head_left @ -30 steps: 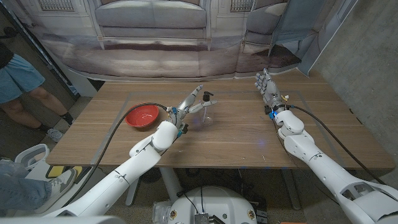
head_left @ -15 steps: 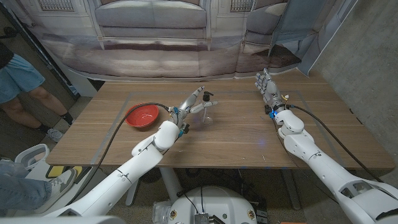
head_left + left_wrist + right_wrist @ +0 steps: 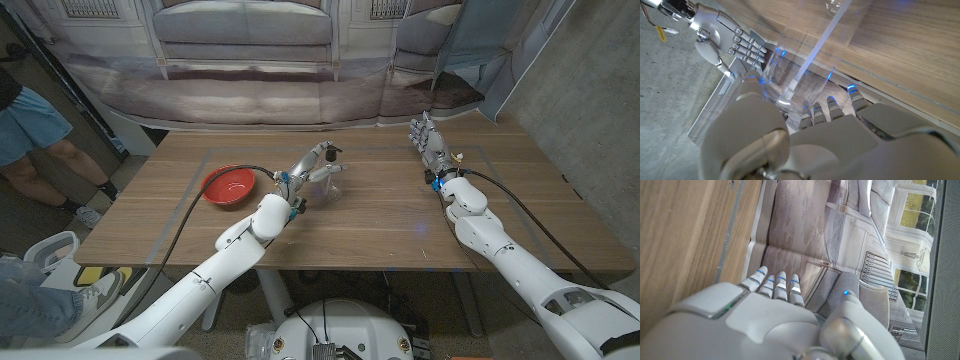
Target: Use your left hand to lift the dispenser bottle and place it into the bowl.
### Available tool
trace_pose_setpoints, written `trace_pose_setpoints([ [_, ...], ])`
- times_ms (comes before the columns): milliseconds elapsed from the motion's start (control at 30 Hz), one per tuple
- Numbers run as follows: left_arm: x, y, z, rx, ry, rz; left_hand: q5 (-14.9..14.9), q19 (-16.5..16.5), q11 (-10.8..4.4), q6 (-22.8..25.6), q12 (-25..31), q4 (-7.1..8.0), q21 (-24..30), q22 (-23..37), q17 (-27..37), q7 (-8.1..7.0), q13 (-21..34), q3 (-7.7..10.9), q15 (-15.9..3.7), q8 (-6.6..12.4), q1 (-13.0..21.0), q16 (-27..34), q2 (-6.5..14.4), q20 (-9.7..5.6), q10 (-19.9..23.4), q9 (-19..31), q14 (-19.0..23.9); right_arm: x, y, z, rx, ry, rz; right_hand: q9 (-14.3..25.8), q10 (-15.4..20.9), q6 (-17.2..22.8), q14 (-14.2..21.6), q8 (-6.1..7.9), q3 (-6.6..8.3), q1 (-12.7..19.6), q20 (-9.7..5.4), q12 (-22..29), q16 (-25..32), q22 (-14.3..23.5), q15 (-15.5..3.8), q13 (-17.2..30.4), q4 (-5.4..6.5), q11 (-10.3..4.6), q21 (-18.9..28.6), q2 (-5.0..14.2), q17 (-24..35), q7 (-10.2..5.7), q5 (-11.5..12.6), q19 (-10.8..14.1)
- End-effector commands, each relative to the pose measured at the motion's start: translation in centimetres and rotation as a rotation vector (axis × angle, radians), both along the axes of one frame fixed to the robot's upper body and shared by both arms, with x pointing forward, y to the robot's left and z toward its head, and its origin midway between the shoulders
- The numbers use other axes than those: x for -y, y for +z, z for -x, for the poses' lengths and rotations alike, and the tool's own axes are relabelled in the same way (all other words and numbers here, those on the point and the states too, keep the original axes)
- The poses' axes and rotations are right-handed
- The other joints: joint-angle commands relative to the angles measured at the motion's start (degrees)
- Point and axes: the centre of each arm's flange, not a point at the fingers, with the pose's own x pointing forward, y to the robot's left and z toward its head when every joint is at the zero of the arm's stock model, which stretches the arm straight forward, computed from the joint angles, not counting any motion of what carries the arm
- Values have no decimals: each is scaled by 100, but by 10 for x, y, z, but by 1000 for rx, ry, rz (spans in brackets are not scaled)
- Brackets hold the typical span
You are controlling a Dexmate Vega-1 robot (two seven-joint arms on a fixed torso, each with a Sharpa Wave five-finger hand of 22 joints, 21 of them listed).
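Note:
A clear dispenser bottle (image 3: pixel 333 178) with a black pump top stands on the wooden table (image 3: pixel 380 225), right of the red bowl (image 3: pixel 229 186). My left hand (image 3: pixel 306 167) is at the bottle's left side, fingers stretched out beside its upper part. In the left wrist view the bottle (image 3: pixel 805 60), with its inner tube, sits between the thumb and fingers of my left hand (image 3: pixel 805 142), pressed close. My right hand (image 3: pixel 430 142) stands at the table's far right with fingers straight and apart, holding nothing; it also appears as the right hand (image 3: pixel 722 37) across the table and the right hand (image 3: pixel 765 315).
The bowl holds nothing and lies about a hand's length left of the bottle. A person's legs (image 3: pixel 35 135) stand beyond the table's left end. A sofa (image 3: pixel 245 35) is behind the far edge.
My left hand's fingers, stretched out beside the bottle before, are still stretched out there. The bottle has shifted slightly left. The right hand has not moved.

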Motion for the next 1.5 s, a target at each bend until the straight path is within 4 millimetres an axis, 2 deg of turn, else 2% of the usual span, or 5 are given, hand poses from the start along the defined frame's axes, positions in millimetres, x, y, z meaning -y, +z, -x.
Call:
trace_pose_setpoints([
  [33, 5, -1, -4, -5, -11, 15, -47, 102, -51, 136, 46, -13, 57, 30, 26, -24, 30, 76, -25, 53, 168, 64, 34, 31, 98, 30, 105, 4, -2, 0, -6, -7, -7, 19, 44, 19, 62, -15, -6, 33, -24, -9, 10, 15, 28, 16, -10, -22, -18, 24, 30, -29, -30, 59],
  [600, 4, 2, -9, -15, -49, 48, -320, 779, -222, 812, 282, 35, 213, 31, 29, -108, 45, 228, -297, 195, 736, 149, 114, -34, 1057, 54, 780, 4, -3, 1, -2, -13, -7, 19, 66, 17, 98, -16, -13, 31, -11, -5, 19, 16, 17, 16, -18, -21, -14, 29, 31, -37, -30, 72],
  [933, 2, 2, -11, -20, -43, 57, -440, 1143, -277, 1094, 285, 27, 304, 29, 26, -142, 48, 337, -398, 254, 989, 183, 209, -24, 1286, 61, 1090, 1, -1, -1, -5, -13, -3, 19, 77, 21, 109, -14, -17, 30, 0, -3, 20, 17, 11, 17, -24, -19, -13, 34, 32, -41, -30, 76],
  [1200, 1, 4, -11, -23, -29, 58, -676, 1851, -311, 1559, 274, 41, 533, 60, 59, -176, 70, 494, -471, 391, 1325, 263, 338, -26, 1596, 93, 1620, -1, 2, -2, -1, -11, 6, 19, 69, 23, 112, -13, -22, 29, 2, -9, 18, 18, 15, 17, -27, -30, -13, 34, 32, -41, -31, 77],
  [1500, 1, 6, -11, -25, -29, 79, -898, 2558, -370, 1979, 268, 59, 817, 96, 129, -185, 90, 641, -554, 543, 1581, 410, 477, -236, 1904, 136, 2261, -1, 5, -2, -4, -10, 5, 19, 74, 21, 114, -14, -26, 27, 5, -9, 16, 18, 13, 17, -31, -20, -13, 36, 33, -42, -31, 78],
])
